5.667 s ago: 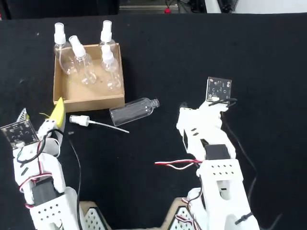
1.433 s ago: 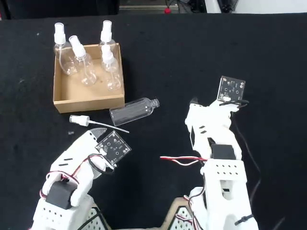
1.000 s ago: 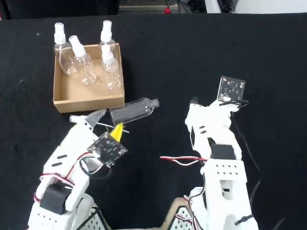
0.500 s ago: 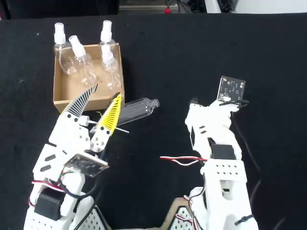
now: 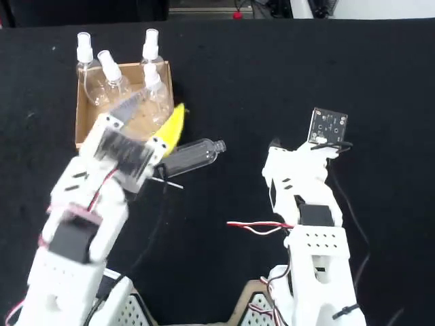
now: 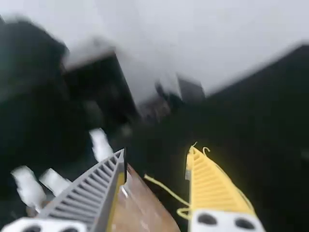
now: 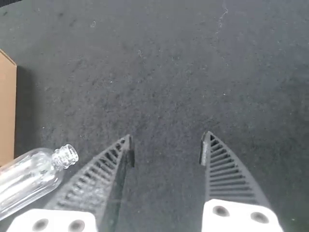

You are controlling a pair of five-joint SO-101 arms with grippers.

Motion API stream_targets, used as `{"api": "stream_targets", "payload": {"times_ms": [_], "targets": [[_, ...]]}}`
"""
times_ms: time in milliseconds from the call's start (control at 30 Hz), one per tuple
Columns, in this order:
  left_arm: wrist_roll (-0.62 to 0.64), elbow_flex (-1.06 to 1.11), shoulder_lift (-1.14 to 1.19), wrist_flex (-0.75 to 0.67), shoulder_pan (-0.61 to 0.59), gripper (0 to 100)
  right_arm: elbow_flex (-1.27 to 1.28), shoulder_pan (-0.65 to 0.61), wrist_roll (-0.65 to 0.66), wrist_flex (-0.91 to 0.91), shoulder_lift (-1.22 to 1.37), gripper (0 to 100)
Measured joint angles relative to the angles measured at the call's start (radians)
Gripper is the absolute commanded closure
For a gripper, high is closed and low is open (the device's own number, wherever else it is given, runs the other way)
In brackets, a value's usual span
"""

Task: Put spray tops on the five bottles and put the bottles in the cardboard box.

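Left gripper [image 5: 155,112] stands half open and holds nothing, its grey and yellow fingers spread above the right half of the cardboard box [image 5: 78,122]; half a second ago it hung lower, over the box's near wall and the loose spray top, and it has since swung up and forward; the left arm now covers the spray top's head, so that only the thin dip tube [image 5: 171,183] shows on the black table [image 5: 272,68]; in the left wrist view the same gripper [image 6: 155,159] points out over the brown box floor [image 6: 140,212], with blurred white spray heads beyond the grey finger; the right arm has kept its place since the earlier frames; the right gripper [image 7: 167,145] is open too, with bare cloth between its dark fingers.

The uncapped bottle [image 5: 194,155] lies on its side just beside the box's near right corner, where it lay before; it is clear, with a threaded open neck that points away from the box; in the right wrist view its neck [image 7: 65,155] lies near the right gripper's finger but apart from it.

The box sits at the far left of the table; inside it are four capped bottles [image 5: 151,51], clear with white spray tops, grouped toward the far wall.
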Motion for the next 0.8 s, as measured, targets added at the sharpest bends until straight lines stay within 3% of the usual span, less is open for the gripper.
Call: {"api": "stream_targets", "payload": {"times_ms": [200, 433, 600, 800], "targets": [[0.005, -0.129, 0.29, 0.316, 0.081, 80, 0.0, 0.0, 0.0, 0.0, 0.0, 77.6], [-0.02, -0.396, 0.641, 0.618, 0.095, 80, 0.0, 0.0, 0.0, 0.0, 0.0, 77.6], [-0.06, -0.549, 0.664, 0.79, 0.095, 80, 0.0, 0.0, 0.0, 0.0, 0.0, 77.6], [-0.064, -0.568, 0.578, 0.959, 0.101, 80, 0.0, 0.0, 0.0, 0.0, 0.0, 77.6]]}}
